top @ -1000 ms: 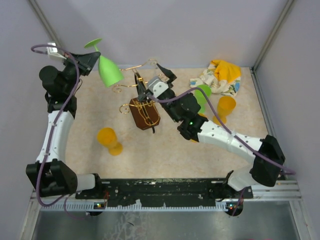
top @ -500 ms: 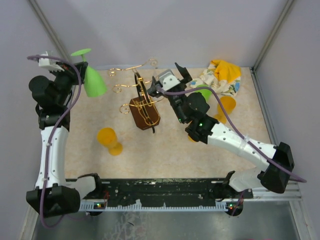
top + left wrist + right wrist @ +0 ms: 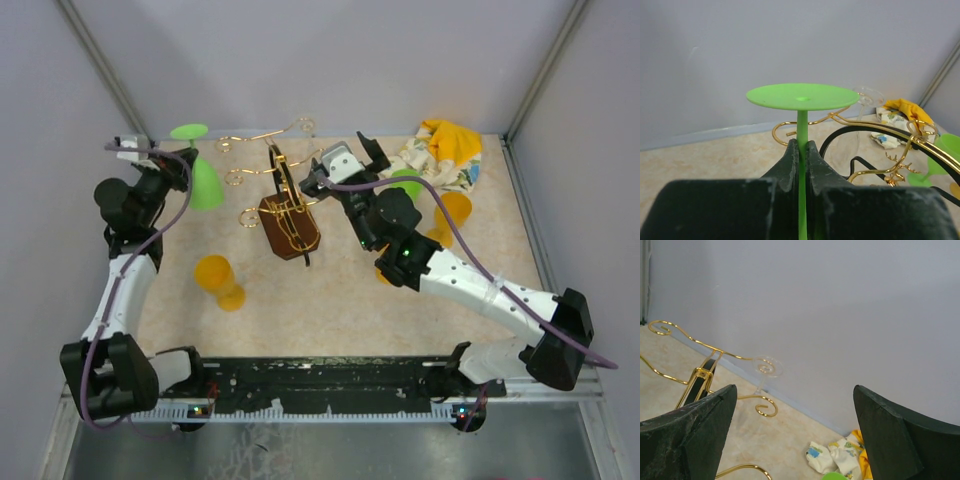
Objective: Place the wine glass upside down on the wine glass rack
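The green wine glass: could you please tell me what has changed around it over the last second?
The left gripper, shut on the stem of the green wine glass, lowered it beside the wine glass rack. The right gripper backed off the rack to the right, jaws wide open. Rack, orange goblets and cloth stayed put.

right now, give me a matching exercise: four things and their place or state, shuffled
1. green plastic wine glass
2. gold wire rack on dark wooden base
3. yellow and white crumpled cloth
4. right claw

a. open, holding nothing
b. far right corner
c. foot up, stem clamped in the left claw
d. standing between both claws

Pairs: 1-c, 2-d, 3-b, 4-a
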### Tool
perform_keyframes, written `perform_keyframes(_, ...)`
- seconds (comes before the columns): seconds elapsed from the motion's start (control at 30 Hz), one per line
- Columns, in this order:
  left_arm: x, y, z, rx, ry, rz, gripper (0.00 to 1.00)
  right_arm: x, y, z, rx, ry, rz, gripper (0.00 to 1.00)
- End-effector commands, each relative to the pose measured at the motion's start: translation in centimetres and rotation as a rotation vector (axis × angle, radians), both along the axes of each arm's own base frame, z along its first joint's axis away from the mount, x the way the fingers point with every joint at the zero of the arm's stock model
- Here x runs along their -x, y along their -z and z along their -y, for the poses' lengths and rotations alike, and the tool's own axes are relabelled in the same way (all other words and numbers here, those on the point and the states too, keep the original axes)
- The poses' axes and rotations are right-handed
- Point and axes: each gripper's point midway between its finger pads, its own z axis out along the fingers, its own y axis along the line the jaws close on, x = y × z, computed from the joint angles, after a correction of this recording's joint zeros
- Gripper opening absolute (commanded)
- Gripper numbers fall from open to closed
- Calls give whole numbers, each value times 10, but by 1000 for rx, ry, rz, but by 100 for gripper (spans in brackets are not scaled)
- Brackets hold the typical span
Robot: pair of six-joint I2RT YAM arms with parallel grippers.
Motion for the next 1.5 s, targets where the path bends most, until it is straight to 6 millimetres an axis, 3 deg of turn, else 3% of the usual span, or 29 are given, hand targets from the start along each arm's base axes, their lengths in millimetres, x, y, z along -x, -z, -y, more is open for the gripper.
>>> perform_keyframes(0.0, 2, -7, 14, -53, 96, 145, 0, 6, -22, 14, -64, 9, 44, 99)
perform_keyframes(0.33, 3, 22, 29, -36, 175, 206, 0, 5, -15, 13, -60, -5, 48, 99)
perform_keyframes(0.8, -26, 62, 69, -70, 237, 179, 0, -5, -4, 13, -23, 25, 22, 99)
perform_keyframes(1.07, -40, 73, 72, -49, 227, 181, 0, -11, 3, 11, -5, 31, 11, 99)
perform_keyframes(1.47, -69, 69, 67, -8, 198, 244, 0, -24, 11, 11, 20, 50, -6, 99)
